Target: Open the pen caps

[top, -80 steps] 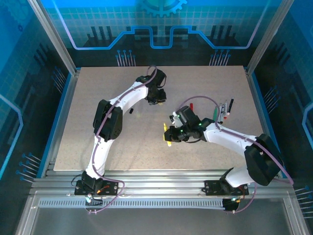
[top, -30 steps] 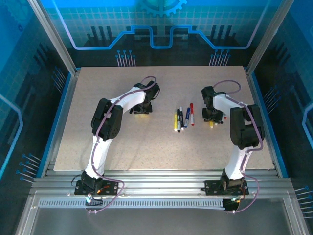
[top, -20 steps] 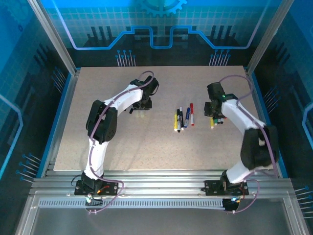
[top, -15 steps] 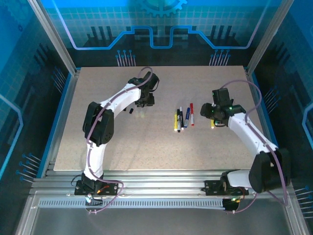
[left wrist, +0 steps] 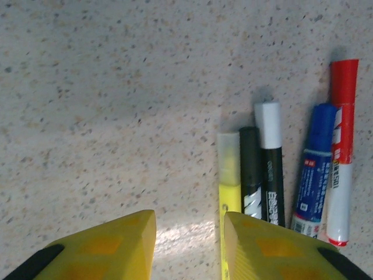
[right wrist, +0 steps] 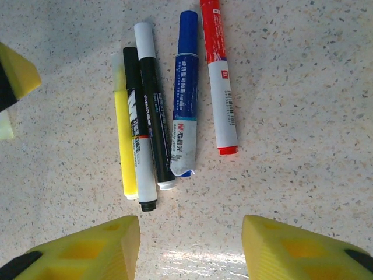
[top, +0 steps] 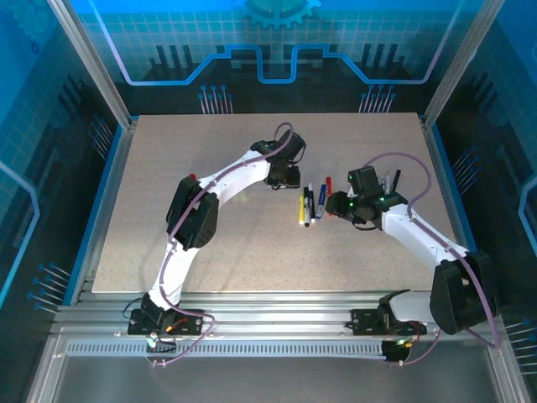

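Observation:
Several pens (top: 312,204) lie side by side at the table's middle. In the left wrist view they read yellow (left wrist: 229,169), black (left wrist: 250,175), black with a white cap (left wrist: 268,116), blue with a blue cap (left wrist: 322,125), and red with a red cap (left wrist: 344,81). My left gripper (left wrist: 189,245) is open over bare table, its right finger beside the yellow pen. My right gripper (right wrist: 191,245) is open just short of the pens' other ends, near the blue pen (right wrist: 186,87) and red pen (right wrist: 218,76). All caps I can see sit on their pens, except a loose red one at the left, by the left arm.
A second cluster of pens (top: 388,183) lies to the right, behind the right arm. The left gripper's yellow finger (right wrist: 14,76) shows at the right wrist view's left edge. The left gripper (top: 288,178) and right gripper (top: 336,207) flank the middle pens closely.
The left gripper swung right, up to the middle pens. The right gripper left the right-hand cluster, moved left to the middle pens, and its jaws widened.

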